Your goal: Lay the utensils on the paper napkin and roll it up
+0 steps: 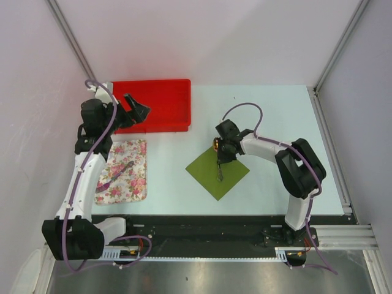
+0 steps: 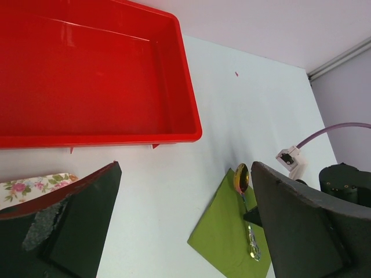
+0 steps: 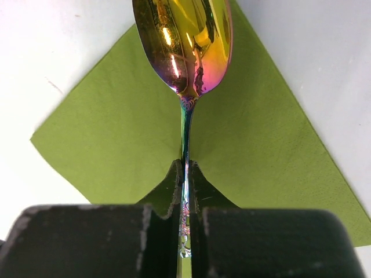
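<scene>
The red bin (image 1: 159, 104) sits far left on the surface (image 1: 275, 122). The left hand (image 1: 138, 110) hangs by its near wall, fingers spread wide. A pink-purple utensil (image 1: 118, 171) lies on the floral cloth (image 1: 131, 184) at the left edge. Mid-surface, well apart from both, the right hand (image 3: 185, 174) is tilted down. It pinches the spoon (image 3: 184, 46) by its handle over the green napkin (image 3: 104, 133), bowl at the far corner.
</scene>
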Available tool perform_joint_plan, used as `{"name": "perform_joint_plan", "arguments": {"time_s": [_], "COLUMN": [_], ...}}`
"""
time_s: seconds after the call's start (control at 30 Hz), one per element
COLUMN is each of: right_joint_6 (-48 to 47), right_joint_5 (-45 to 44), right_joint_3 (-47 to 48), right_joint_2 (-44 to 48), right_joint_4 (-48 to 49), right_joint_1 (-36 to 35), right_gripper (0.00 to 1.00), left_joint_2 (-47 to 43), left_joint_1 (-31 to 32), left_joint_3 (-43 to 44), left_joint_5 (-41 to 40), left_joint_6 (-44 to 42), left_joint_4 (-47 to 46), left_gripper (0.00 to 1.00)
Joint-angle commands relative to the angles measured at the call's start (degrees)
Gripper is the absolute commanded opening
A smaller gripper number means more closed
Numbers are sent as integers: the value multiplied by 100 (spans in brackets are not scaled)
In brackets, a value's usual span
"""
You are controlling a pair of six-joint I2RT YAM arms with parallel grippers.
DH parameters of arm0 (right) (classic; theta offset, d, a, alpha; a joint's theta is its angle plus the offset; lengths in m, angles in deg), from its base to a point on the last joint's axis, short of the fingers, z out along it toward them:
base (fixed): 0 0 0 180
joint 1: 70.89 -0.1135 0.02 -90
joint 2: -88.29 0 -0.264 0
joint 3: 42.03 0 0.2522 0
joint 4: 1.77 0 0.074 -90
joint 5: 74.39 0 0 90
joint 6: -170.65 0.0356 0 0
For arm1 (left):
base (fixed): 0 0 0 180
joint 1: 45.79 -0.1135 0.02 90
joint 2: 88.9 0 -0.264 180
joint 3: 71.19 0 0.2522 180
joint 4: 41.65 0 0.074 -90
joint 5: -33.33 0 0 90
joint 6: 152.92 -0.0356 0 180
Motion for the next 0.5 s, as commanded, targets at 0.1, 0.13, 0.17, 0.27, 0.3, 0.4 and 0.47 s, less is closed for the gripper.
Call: {"name": "perform_joint_plan", "arguments": {"time_s": [0.1,0.13,0.17,0.27,0.3,0.4,0.47], "right_joint_6": [66,66,74,74,74,74,83], "right_joint_5": [-321,-330,-321,-277,-277,-260,-242], "right_joint_3": [196,196,196,222,231,240,257], "right_joint_2": [-51,-86,-103,-182,-200,-235,-270], "right_joint_4": [65,56,73,74,74,74,74], "right_joint_1": [61,79,88,96,97,97,114], "right_gripper": [0,0,0,0,0,3,4], "left_joint_2": [-21,-21,-21,-30,-39,-39,-21], "left_joint_1": [-48,-48,-48,-75,-75,-83,-92], "left_joint_3": [-8,-17,-17,-17,-35,-61,-70], "left_joint_5": [179,188,188,170,162,188,188], "left_joint_6": [170,179,179,187,196,214,223], "left_joint_4": [-271,-280,-289,-298,-298,-306,-333], "left_gripper": [100,100,100,100,100,100,100]}}
